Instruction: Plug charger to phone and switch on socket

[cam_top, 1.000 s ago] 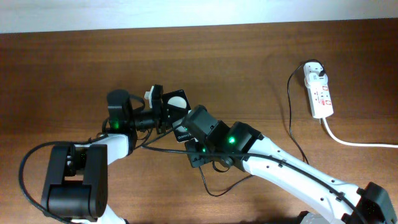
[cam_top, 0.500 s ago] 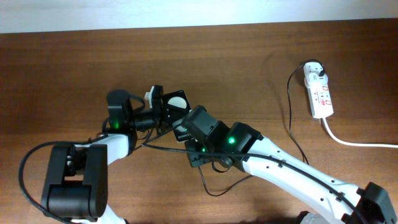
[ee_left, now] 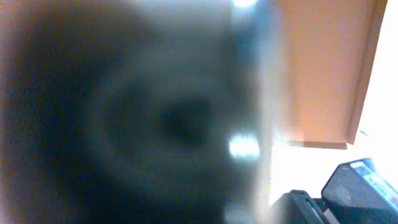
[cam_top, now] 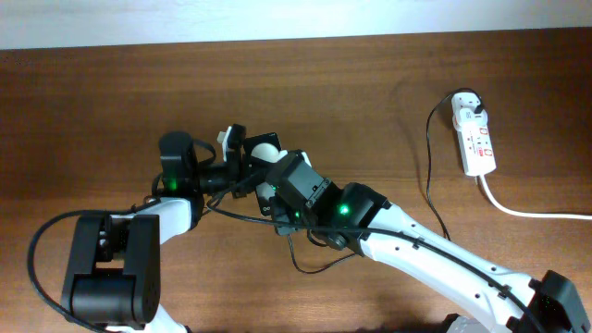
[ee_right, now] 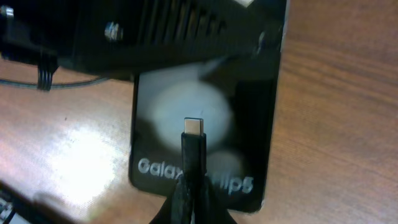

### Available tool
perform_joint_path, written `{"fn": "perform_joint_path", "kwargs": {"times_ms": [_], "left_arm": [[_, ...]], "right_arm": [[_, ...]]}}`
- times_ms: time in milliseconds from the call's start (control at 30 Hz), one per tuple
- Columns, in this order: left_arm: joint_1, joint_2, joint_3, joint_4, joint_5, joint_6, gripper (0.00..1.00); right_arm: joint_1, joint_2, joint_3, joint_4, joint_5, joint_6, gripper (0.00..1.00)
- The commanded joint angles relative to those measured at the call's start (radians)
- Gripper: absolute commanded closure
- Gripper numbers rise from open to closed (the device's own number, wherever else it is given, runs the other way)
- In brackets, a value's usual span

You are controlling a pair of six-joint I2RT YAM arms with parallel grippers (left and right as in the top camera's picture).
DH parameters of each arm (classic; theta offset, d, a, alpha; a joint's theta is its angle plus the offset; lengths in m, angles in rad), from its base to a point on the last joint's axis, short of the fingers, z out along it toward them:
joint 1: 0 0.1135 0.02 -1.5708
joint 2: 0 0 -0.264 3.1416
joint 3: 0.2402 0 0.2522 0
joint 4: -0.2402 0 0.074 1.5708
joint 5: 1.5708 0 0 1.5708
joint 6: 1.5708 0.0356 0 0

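Observation:
The black phone [ee_right: 249, 124] is held up above the wooden table, showing two white round spots and white text. In the overhead view its far end [cam_top: 265, 146] and part of its near end show. My left gripper [cam_top: 242, 165] sits at the phone's left end and looks shut on it. Its black body crosses the top of the right wrist view [ee_right: 174, 31]. The left wrist view is a dark blur. My right gripper [ee_right: 193, 198] is shut on the charger's plug tip [ee_right: 194, 132], which hangs just over the phone's face. From above, the right gripper [cam_top: 276, 187] covers part of the phone.
The black charger cable [cam_top: 430, 185] loops under the right arm and runs to the white adapter [cam_top: 469, 106] in the socket [cam_top: 478, 141] at the far right. A thick white cord [cam_top: 527, 211] leads off to the right edge.
My right gripper has moved up and left with the plug tip, and it now covers part of the phone. The cable loop below has shifted with it. The left arm has not moved.

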Motion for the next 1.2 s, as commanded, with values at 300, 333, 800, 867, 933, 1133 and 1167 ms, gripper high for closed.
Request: {"fn": "perform_joint_path", "kwargs": {"times_ms": [300, 333, 800, 867, 933, 1133, 1167], "left_arm": [[0.016, -0.003, 0.000, 0.006, -0.114, -0.042, 1.00], [0.017, -0.003, 0.000, 0.006, -0.110, -0.048, 1.00], [0.089, -0.003, 0.000, 0.005, -0.061, 0.131, 1.00], [0.091, -0.003, 0.000, 0.006, -0.057, 0.072, 1.00], [0.091, -0.003, 0.000, 0.005, -0.038, 0.070, 1.00], [0.093, -0.003, 0.000, 0.005, 0.014, 0.032, 1.00], [0.093, -0.003, 0.000, 0.005, 0.014, 0.032, 1.00]], "right_arm": [[-0.002, 0.004, 0.010, -0.202, -0.144, 0.009, 0.96], [-0.002, 0.004, 0.010, -0.189, -0.144, 0.008, 0.96], [0.081, 0.029, 0.010, -0.133, -0.013, 0.013, 0.96], [0.095, 0.031, 0.010, -0.069, -0.010, 0.013, 0.96], [0.095, 0.031, 0.010, -0.034, 0.023, 0.013, 0.96], [0.074, 0.031, 0.010, -0.035, 0.067, 0.032, 0.96], [0.074, 0.031, 0.010, -0.035, 0.065, 0.032, 0.96]]}}
